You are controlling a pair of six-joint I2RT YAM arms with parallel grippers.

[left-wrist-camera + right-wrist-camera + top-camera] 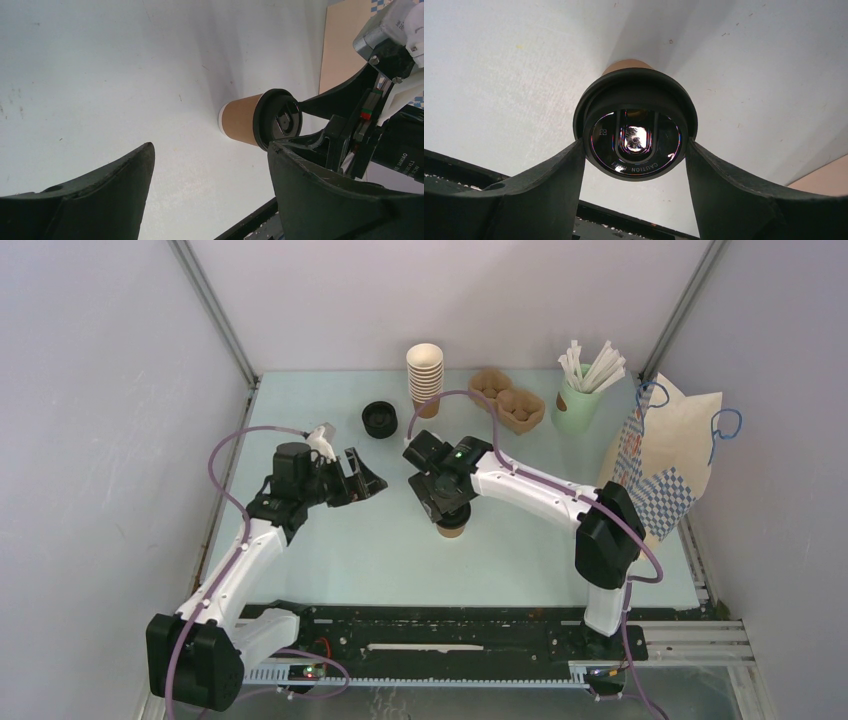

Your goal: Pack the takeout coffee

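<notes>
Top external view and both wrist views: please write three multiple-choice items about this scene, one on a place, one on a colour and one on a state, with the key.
1. Where does the takeout coffee cup stand?
A. in the pulp cup tray
B. on the table, below the right gripper
C. inside the paper bag

2. What colour is the lid on that cup?
A. white
B. pale green
C. black

3. How is the left gripper?
A. open and empty
B. shut on a straw
C. shut on the cup

Key: 1 B, the top view shows it on bare table under the right wrist. 2 C, both wrist views show a black lid. 3 A, its fingers stand wide apart with nothing held between them.
</notes>
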